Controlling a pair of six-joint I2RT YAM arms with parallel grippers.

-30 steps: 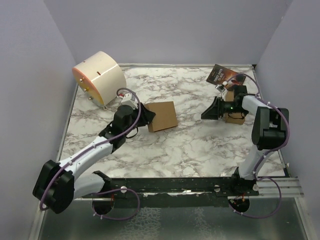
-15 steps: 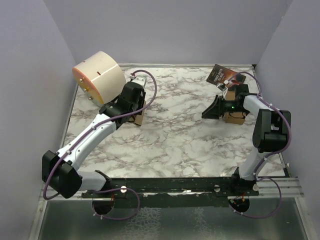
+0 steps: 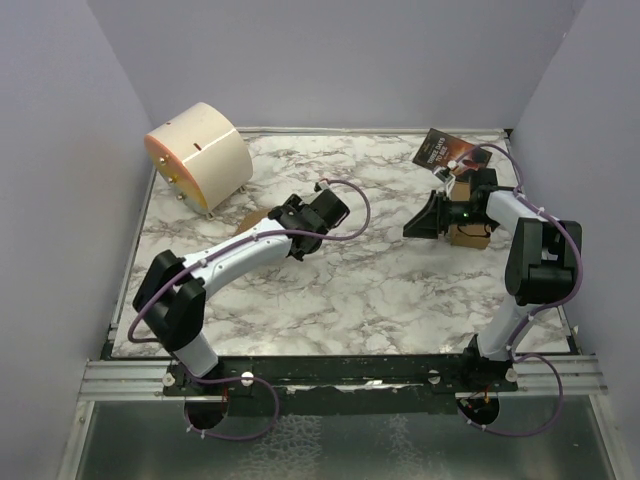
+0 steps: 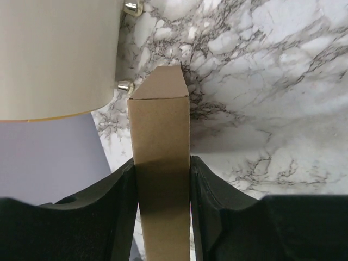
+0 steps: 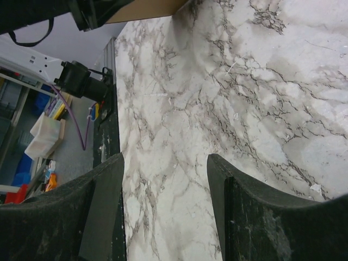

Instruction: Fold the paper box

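The paper box (image 4: 160,125), closed and seen edge-on, is pinched between the partly closed fingers of the left hand (image 4: 162,168) over the marble counter (image 3: 360,290). Its tapered end points at a cream drum (image 3: 200,155) lying on its side, whose contents cannot be told. The right hand (image 5: 163,217) stands open over the counter and holds nothing, just beside a smaller cardboard box (image 3: 468,236). A dark printed booklet (image 3: 445,150) behind it carries pale lettering too small to read.
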